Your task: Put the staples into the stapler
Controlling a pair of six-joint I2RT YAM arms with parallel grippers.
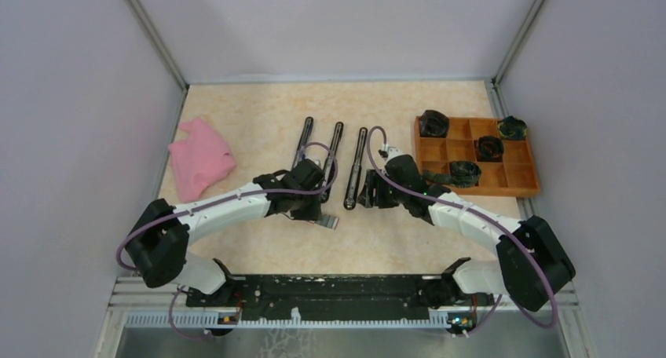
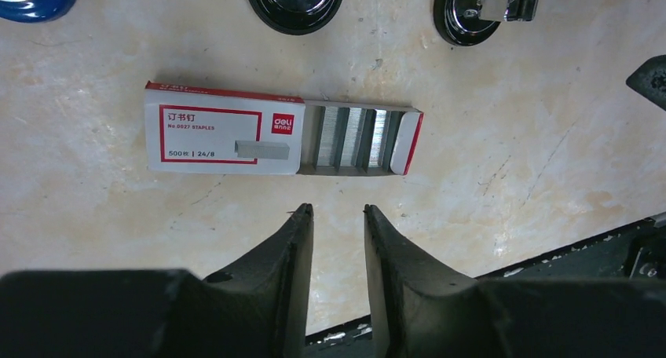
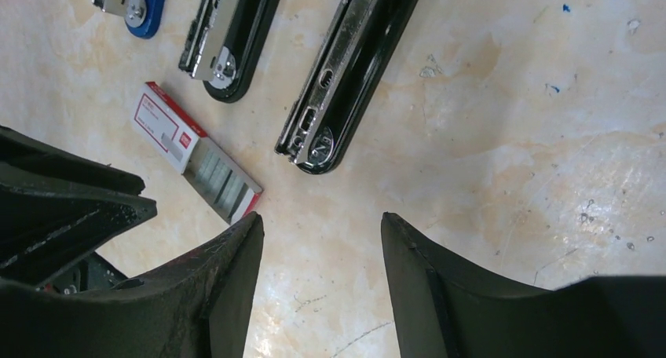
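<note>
The staples box [image 2: 224,130] is white with red print and lies flat on the table, its drawer slid out to show grey staple strips [image 2: 353,138]. It also shows in the right wrist view [image 3: 192,150] and in the top view [image 1: 327,221]. Three staplers lie opened flat beyond it: a blue one [image 3: 137,1] and two black ones [image 3: 232,36] [image 3: 353,67]. My left gripper [image 2: 336,210] is narrowly open and empty, just short of the box. My right gripper [image 3: 322,221] is open wide and empty, near the end of the right black stapler [image 1: 357,168].
A pink cloth [image 1: 200,158] lies at the left of the table. An orange compartment tray [image 1: 518,177] with dark rolled items stands at the right. The left arm's fingers [image 3: 63,209] show at the left of the right wrist view.
</note>
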